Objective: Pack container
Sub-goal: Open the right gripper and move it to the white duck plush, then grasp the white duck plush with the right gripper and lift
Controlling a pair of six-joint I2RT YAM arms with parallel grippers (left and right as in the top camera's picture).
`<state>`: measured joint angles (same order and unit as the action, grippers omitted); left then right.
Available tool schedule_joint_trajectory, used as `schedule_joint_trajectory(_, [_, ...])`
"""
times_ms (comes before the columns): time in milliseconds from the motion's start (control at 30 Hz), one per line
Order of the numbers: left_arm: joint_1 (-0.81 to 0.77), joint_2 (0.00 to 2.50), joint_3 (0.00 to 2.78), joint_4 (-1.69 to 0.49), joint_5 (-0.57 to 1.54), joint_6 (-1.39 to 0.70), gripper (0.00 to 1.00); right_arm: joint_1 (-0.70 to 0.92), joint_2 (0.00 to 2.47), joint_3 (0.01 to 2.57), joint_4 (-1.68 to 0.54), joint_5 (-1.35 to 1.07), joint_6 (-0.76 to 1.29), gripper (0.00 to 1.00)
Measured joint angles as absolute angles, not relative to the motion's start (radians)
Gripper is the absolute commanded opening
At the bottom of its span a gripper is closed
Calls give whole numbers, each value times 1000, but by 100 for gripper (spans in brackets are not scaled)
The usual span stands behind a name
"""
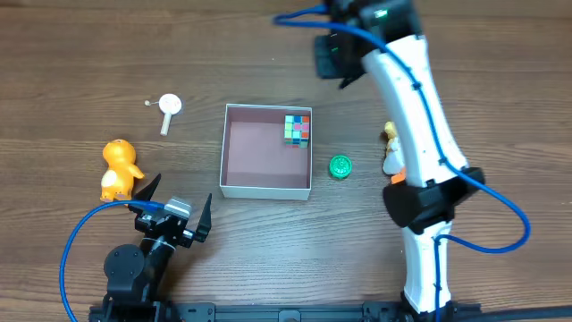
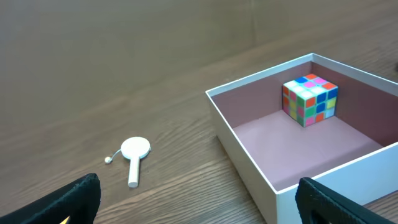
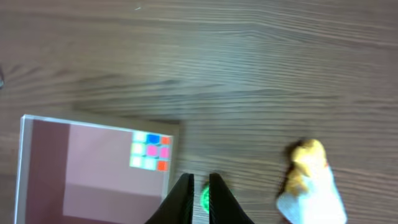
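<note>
Left gripper: nearest the robot's base, low at the left of the wooden table. Its black fingers are spread wide and grasp nothing.
Orange duck toy: just beyond the left gripper and to its left, lying on the table apart from everything else.
Container: at the middle of the table, open side up, with white walls and a dusty-pink floor. Nothing lies between it and the left gripper.
Green round piece: on the table just beside the container's right wall, near its front corner.
Right arm: a white arm running from the near edge to the far side, right of the container.
White and yellow toy: right of the green piece, partly hidden beneath the right arm.
Coloured cube: inside the container, in its far right corner, close against both walls.
White paddle-shaped toy: far left of the container, well apart from it, with a small bead beside it.
Right gripper: farthest away, held above the table beyond the container's far right corner. Its fingers are drawn almost together with only a slit between them, and they grip nothing.
</note>
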<state>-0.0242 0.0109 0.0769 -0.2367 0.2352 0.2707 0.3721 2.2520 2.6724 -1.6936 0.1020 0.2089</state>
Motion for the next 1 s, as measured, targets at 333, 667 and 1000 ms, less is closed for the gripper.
schedule_joint_trajectory(333, [-24, 11, 77, -237, 235, 271, 100, 28, 1853, 2112, -1699, 28, 100, 20])
schedule_joint_trajectory(667, [-24, 11, 77, -237, 235, 271, 100, -70, 1890, 1449, -1322, -89, -26, 98])
schedule_joint_trajectory(1000, [-24, 11, 77, -237, 235, 271, 100, -70, 1890, 1386, -1073, -95, -30, 74])
